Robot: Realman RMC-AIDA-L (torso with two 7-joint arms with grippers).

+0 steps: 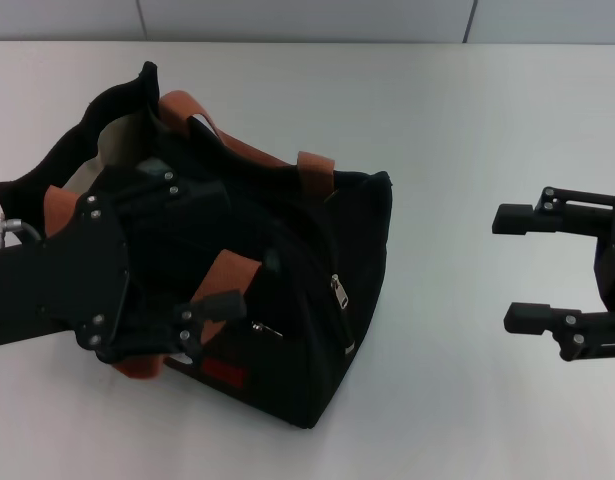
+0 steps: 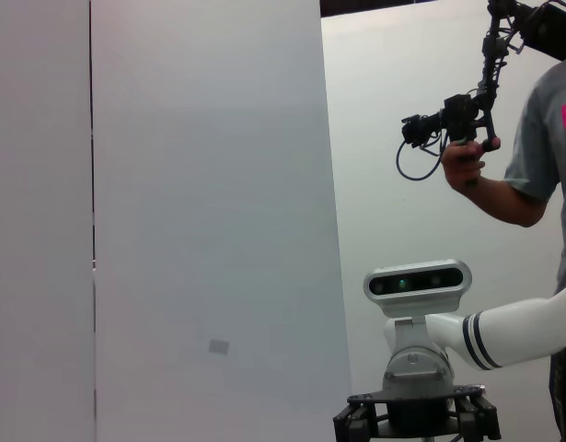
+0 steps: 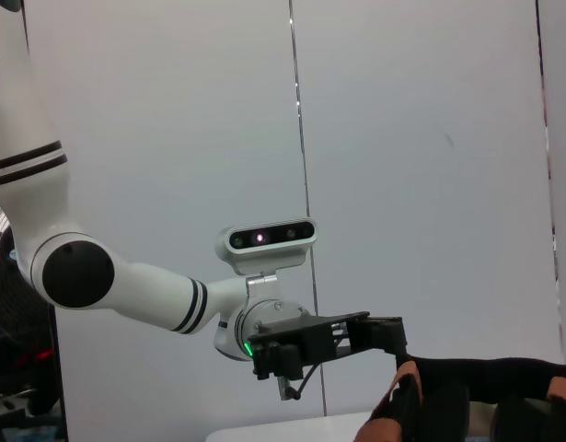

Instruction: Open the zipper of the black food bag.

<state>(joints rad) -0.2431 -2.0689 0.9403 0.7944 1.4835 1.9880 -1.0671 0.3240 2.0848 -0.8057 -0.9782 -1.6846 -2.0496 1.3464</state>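
Reaching in from the left edge, low over the near-left part of the black food bag [image 1: 287, 300]: the left gripper [image 1: 202, 320], its dark fingers [image 1: 219, 300] spread wide around the near orange-brown handle [image 1: 227, 285] where that strap crosses the bag's front panel. Seen from the right wrist view too, the same gripper [image 3: 379, 336] stretched out on its white arm [image 3: 126, 285] just above the bag's black rim [image 3: 485, 378] and an orange strap [image 3: 398, 410]. Standing on the white table [image 1: 467, 150], left of centre: the bag itself, boxy and somewhat slumped, mouth gaping at the far-left end with pale lining [image 1: 117, 145] showing, the far handle [image 1: 242, 140] arching over the top. Running down the right-hand front edge of the bag: the zipper [image 1: 339, 300], with a small silver pull tab hanging free there, not touched by either gripper; a second small silver tab [image 1: 265, 330] on the front panel and a red label [image 1: 225, 375] low near the bag's base. Well apart to the right, above bare table: the right gripper [image 1: 532, 270], parked, jaws wide open with nothing between them.
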